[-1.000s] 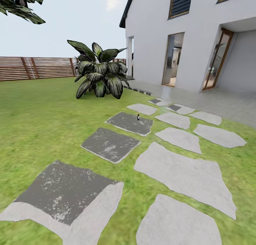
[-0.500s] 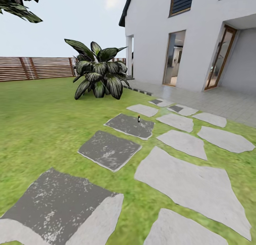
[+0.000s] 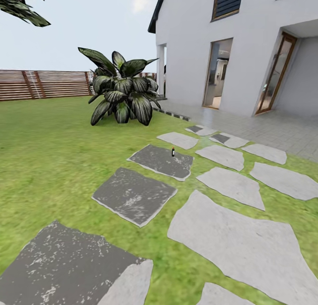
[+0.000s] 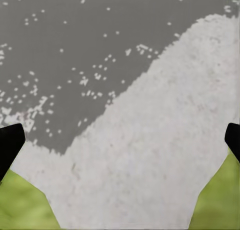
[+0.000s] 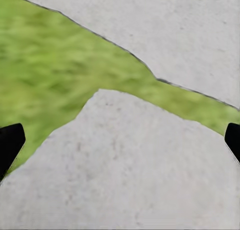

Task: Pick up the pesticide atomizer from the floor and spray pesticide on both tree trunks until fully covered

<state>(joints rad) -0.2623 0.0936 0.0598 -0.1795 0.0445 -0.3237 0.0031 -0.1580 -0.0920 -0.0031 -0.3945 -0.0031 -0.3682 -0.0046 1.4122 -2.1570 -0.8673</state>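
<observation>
A: From the head view, the robot looks to be on approach; the pesticide atomizer (image 3: 172,152), tiny, stands on a dark paving stone (image 3: 161,161) well ahead.

B: Each wrist view shows the left gripper (image 4: 120,140) and right gripper (image 5: 120,140) spread, empty. Next: drive closer, then reach.

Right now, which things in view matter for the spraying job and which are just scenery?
For the job:
- small dark atomizer standing on a dark paving stone
- lawn

Just scenery:
- leafy bush
- white house
- pale paving stones
- tiled patio
</observation>
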